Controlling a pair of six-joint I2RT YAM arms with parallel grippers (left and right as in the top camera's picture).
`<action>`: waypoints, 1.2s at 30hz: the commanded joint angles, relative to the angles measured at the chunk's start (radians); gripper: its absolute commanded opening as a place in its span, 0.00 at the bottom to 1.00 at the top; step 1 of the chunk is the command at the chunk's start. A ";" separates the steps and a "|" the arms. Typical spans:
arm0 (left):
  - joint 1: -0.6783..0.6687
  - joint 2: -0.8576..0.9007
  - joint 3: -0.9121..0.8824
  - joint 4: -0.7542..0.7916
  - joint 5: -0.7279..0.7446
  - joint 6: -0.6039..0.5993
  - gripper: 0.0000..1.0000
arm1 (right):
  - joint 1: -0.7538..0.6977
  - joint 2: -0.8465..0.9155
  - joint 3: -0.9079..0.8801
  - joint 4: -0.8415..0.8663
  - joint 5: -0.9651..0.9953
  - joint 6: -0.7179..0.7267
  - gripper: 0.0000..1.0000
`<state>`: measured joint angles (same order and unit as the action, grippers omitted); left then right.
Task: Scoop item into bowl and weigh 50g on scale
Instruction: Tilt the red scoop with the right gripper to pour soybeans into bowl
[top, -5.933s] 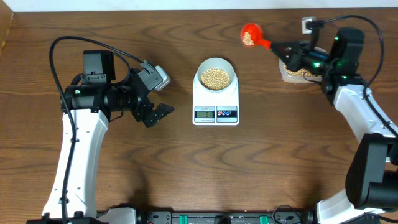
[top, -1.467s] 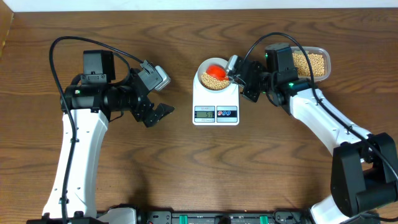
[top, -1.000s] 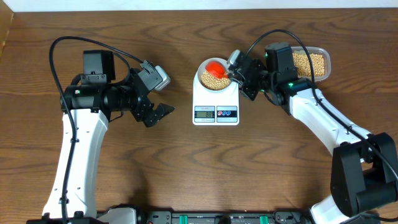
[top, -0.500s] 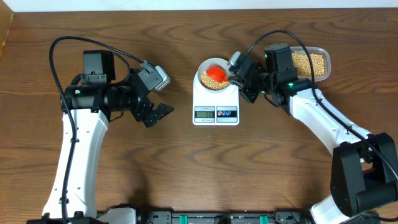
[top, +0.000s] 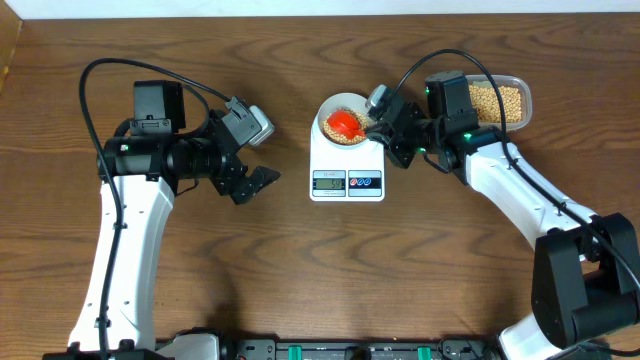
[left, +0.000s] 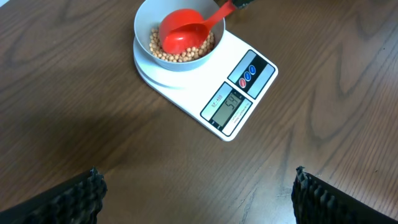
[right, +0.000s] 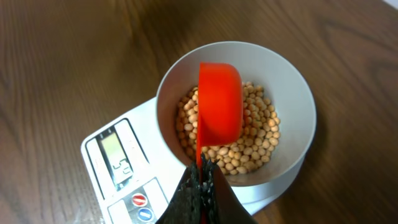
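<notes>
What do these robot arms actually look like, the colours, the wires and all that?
Both the left arm and right arm have smooth white shells with chunky black joints, the right arm's showing small green lights. A thin black cable loops off each arm. The left pincer and right pincer have black fingers with a ribbed, textured surface.

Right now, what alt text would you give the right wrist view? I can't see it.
A red scoop, its handle clamped in the shut jaws of the right gripper at the bottom edge, hangs over beige beans in a pale bowl. The bowl stands on a white scale whose display is too blurred to read.
</notes>
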<state>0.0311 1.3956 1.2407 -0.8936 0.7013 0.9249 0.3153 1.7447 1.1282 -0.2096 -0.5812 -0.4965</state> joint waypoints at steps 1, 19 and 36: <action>0.000 -0.010 0.018 -0.003 0.010 0.017 0.98 | 0.013 0.008 0.003 -0.016 -0.037 0.030 0.01; 0.000 -0.010 0.018 -0.003 0.009 0.017 0.98 | -0.034 0.008 0.003 0.083 -0.210 0.444 0.01; 0.000 -0.010 0.018 -0.003 0.009 0.017 0.98 | -0.060 0.008 0.003 0.091 -0.181 0.240 0.01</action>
<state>0.0311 1.3956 1.2407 -0.8936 0.7013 0.9249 0.2626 1.7447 1.1282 -0.1192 -0.7589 -0.1604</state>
